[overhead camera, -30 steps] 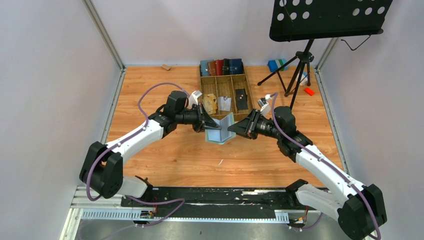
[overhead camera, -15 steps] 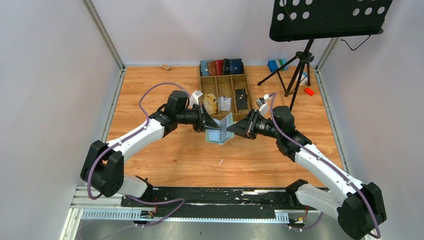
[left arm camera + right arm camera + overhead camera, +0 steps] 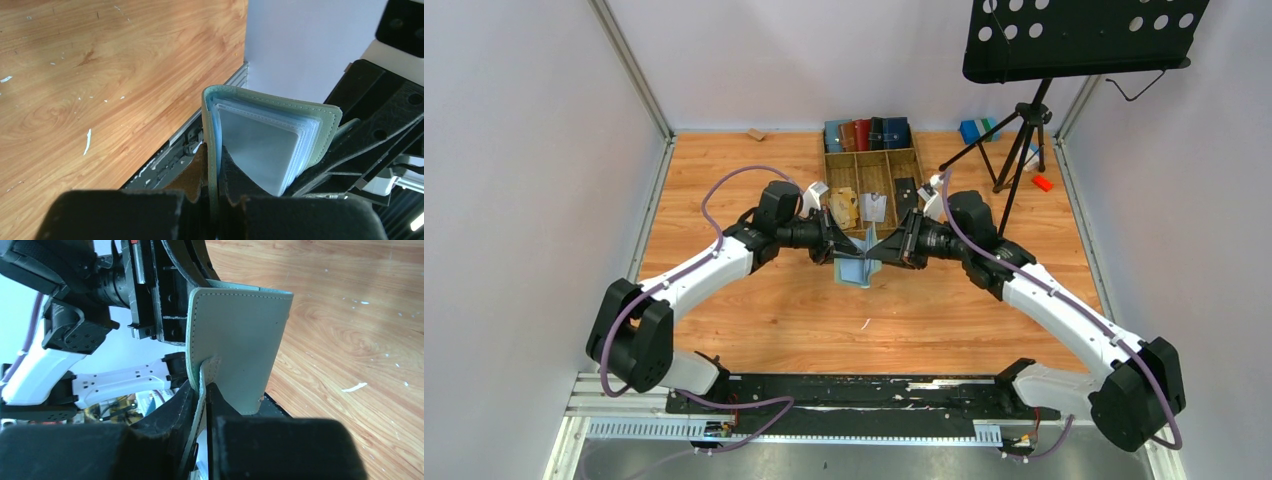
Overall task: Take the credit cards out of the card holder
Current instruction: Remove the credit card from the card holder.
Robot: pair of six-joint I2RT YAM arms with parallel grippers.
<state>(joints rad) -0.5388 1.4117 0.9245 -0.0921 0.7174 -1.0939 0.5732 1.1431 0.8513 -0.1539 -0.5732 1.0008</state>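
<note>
Card holder position: we see the sage-green card holder (image 3: 861, 268) held clear of the wooden table (image 3: 754, 300), at the middle of the top view, where the two arms meet.
Card holder axis: from above its long axis runs roughly from 12 to 6 o'clock. The lower end points at 6, toward the arm bases.
Card holder state: in the left wrist view the covers (image 3: 272, 102) stand in a narrow V. Clear plastic sleeves (image 3: 260, 145) fan out between them, and the fold lies at the end far from the left fingers. We cannot tell whether any sleeve holds a card.
Left gripper: the left gripper (image 3: 848, 246) comes in from 9 o'clock. Its jaws are pressed onto the edge of one cover, which passes straight between them.
Right gripper: the right gripper (image 3: 880, 247) comes in from 3 o'clock. Its jaws pinch the little snap tab (image 3: 209, 371) on the outer face of the other cover. That face is turned toward the right wrist camera.
Tray: a wooden tray (image 3: 828, 172) sits at 12 o'clock from the card holder, just beyond the grippers.
Credit card: one dark flat credit card (image 3: 906, 190) lies in the tray's compartment on the 3 o'clock side, partly behind the right wrist.
Other tray contents: a tan paper wad (image 3: 844, 208) is in the compartment on the 9 o'clock side. A row of wallets (image 3: 867, 133) stands along the 12 o'clock end.
</note>
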